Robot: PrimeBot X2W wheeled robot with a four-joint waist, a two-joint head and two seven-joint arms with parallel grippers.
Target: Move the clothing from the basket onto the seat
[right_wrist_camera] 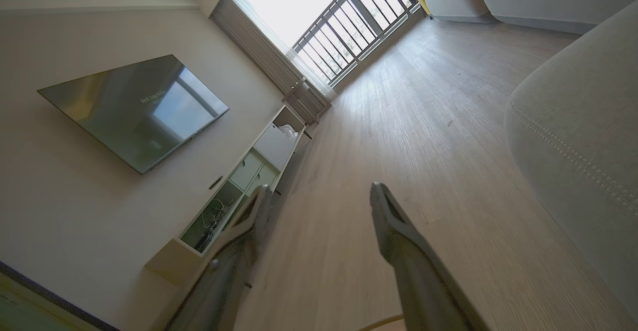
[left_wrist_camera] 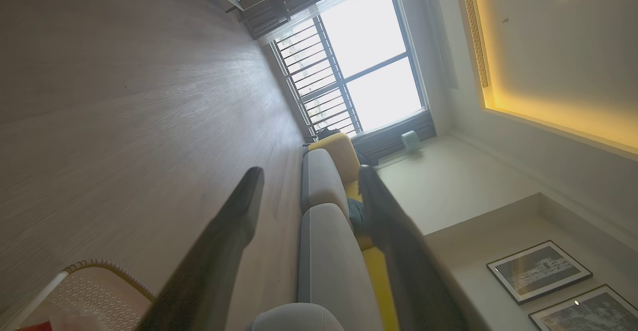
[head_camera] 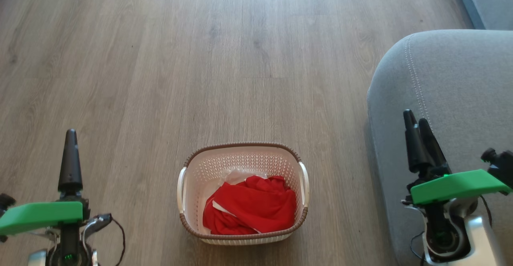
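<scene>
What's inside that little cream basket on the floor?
The basket holds crumpled red clothing with white trim and a white part showing at its far edge. The heap covers most of the basket's floor, so what lies beneath it, and how many garments there are, cannot be seen.

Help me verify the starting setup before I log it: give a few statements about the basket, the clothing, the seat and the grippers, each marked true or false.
1. The red clothing lies inside the basket. True.
2. In the head view, the seat is to the right of the basket. True.
3. The basket stands on the seat. False: it stands on the wooden floor, apart from the seat.
4. The left gripper is open and holds nothing. True.
5. The right gripper is shut on red fabric. False: it is open and empty, up beside the seat's edge.
</scene>
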